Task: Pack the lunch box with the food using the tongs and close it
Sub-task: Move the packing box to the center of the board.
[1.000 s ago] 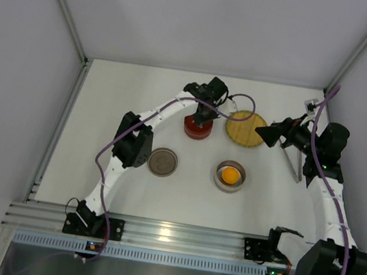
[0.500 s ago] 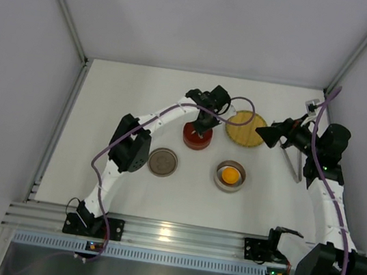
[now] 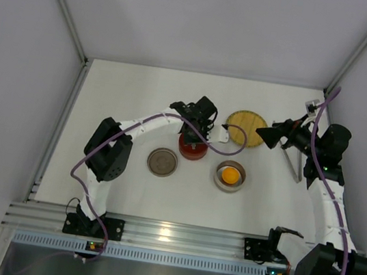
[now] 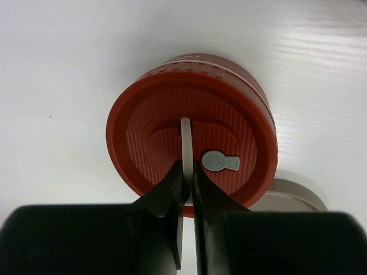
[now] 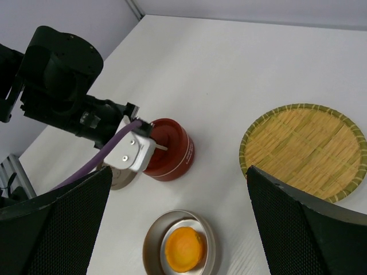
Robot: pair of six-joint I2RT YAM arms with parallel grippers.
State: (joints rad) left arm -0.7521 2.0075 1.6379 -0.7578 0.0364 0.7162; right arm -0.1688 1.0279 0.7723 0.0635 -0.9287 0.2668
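The lunch box (image 3: pixel 192 149) is a round red container with a ribbed red lid (image 4: pixel 189 137). My left gripper (image 3: pixel 197 124) hangs over it, shut on the lid's thin white handle (image 4: pixel 185 134). The lunch box (image 5: pixel 170 149) also shows in the right wrist view, with the left gripper (image 5: pixel 133 146) on top. One round orange piece of food (image 3: pixel 231 176) lies in a metal bowl (image 5: pixel 150 246). My right gripper (image 3: pixel 268 132) hovers open by the woven plate; its wide-spread fingers (image 5: pixel 57 223) hold nothing. The tongs (image 3: pixel 295 165) lie on the table at the right.
A round woven plate (image 3: pixel 246 127) sits at the back, between the grippers. A flat metal lid lies left of the lunch box; it lies nearer the front. Grey walls close in the white table on three sides.
The left arm has swung its elbow to the left and drawn the gripper nearer. The lunch box has come with it, away from the woven plate. The right arm has stayed still.
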